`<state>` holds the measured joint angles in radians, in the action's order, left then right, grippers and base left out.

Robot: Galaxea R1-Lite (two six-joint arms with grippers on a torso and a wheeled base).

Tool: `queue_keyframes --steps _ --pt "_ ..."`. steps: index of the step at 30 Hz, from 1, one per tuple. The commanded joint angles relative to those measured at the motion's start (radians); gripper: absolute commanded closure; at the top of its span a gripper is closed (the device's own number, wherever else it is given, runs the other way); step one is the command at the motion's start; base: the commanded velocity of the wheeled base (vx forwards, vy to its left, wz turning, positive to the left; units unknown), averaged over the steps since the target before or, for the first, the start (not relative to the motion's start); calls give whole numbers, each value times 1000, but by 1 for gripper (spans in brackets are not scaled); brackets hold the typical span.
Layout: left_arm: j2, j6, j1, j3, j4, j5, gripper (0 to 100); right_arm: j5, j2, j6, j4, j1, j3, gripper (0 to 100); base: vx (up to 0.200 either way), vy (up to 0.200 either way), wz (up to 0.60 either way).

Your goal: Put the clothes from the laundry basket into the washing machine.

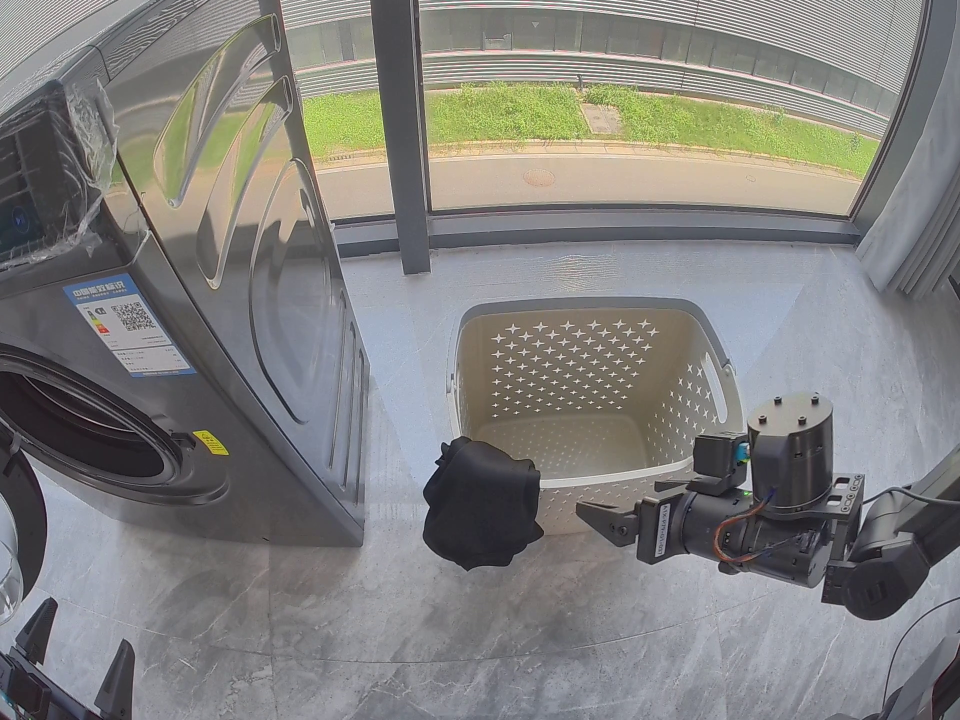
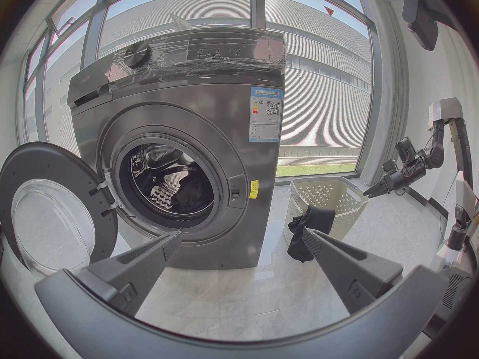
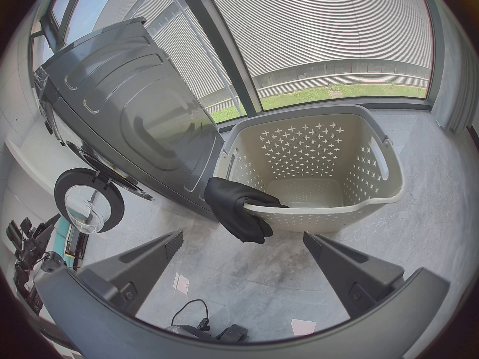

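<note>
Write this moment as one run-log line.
Black garment: draped over cream plastic laundry basket rim; grey metal washing machine: door open; left gripper: open; right gripper: open

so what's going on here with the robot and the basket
The robot is moving laundry from the washing machine into the laundry basket. The machine's door is open, and some dark clothing lies in the drum. One black garment hangs over the basket's near rim. The right gripper hovers open near that garment, holding nothing. The left gripper is open too, low in front of the machine.
</note>
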<state>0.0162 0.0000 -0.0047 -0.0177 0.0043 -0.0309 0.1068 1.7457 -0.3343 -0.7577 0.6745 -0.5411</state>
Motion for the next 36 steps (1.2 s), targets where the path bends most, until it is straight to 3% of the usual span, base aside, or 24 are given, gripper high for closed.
queue_keyframes --steps 1,15,20,26,36 --pt "-15 0 0 16 0 0 0 1 69 -2 0 17 -45 0 0 0 0" --pt "-15 -2 0 16 0 0 0 24 210 17 -2 30 -160 0 0 0 0" --pt "-15 -2 0 16 0 0 0 24 275 37 -11 39 -214 0 0 0 0" --pt "-13 -2 0 16 0 0 0 24 367 98 -135 37 -235 0 0 0 0" --pt "-13 -2 0 16 2 0 0 24 451 113 -143 30 -298 0 0 0 0"
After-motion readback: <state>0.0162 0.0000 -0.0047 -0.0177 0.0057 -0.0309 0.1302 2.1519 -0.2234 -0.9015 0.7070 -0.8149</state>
